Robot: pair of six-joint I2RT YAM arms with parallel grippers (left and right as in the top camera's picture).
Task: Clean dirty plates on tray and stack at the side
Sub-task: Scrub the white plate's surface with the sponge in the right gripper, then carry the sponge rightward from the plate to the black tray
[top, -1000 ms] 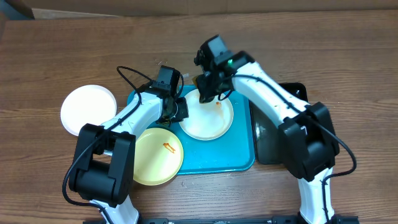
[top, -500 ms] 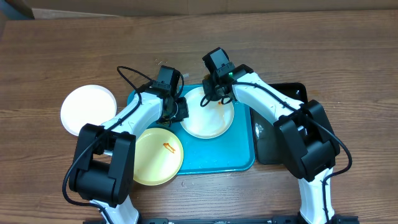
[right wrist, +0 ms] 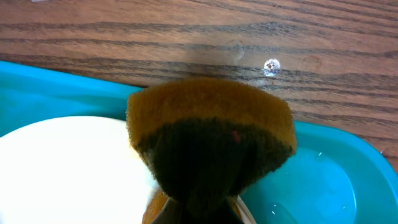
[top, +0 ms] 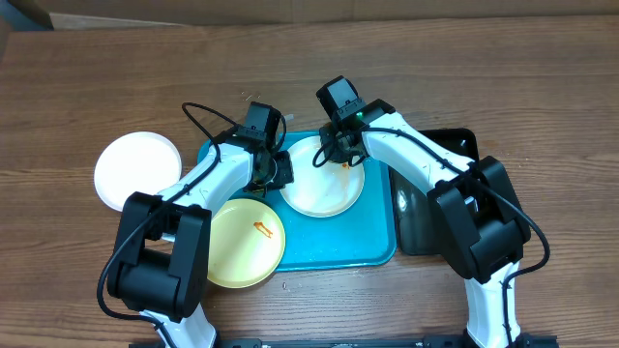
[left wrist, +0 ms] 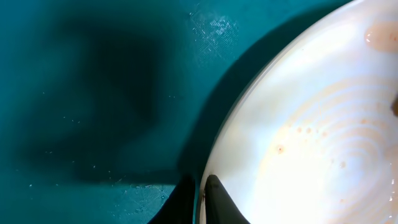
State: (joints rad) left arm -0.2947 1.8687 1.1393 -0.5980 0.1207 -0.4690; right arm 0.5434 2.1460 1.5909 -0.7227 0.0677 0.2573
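Seen from overhead, a brown wooden table (top: 484, 77) holds a large turquoise tray (top: 358, 237) with rounded corners at the centre of the frame. A smeared white plate (top: 314, 188) lies in the tray's upper half, with a small red-orange mark near its upper right rim. The left claw (top: 279, 174) is clamped on this plate's left rim. In the left wrist view one finger sits on each side of the rim at the bottom of the frame, and the plate's surface shows a thin pinkish-brown film, faint concentric rings and tiny specks. The right claw (top: 338, 153) hangs over the plate's upper edge. It is closed tight on a sponge (right wrist: 211, 124), tan-yellow on the outer side and dark green where it is pinched, which hangs over the plate's far rim. A pale yellow plate (top: 242, 246) with a short orange streak lies over the tray's lower-left corner, partly past its edge. A second white plate (top: 138, 171), showing no marks, sits on the table at the left, apart from the tray. A smaller glossy black tray (top: 426, 217) lies just beside the turquoise tray on the right.
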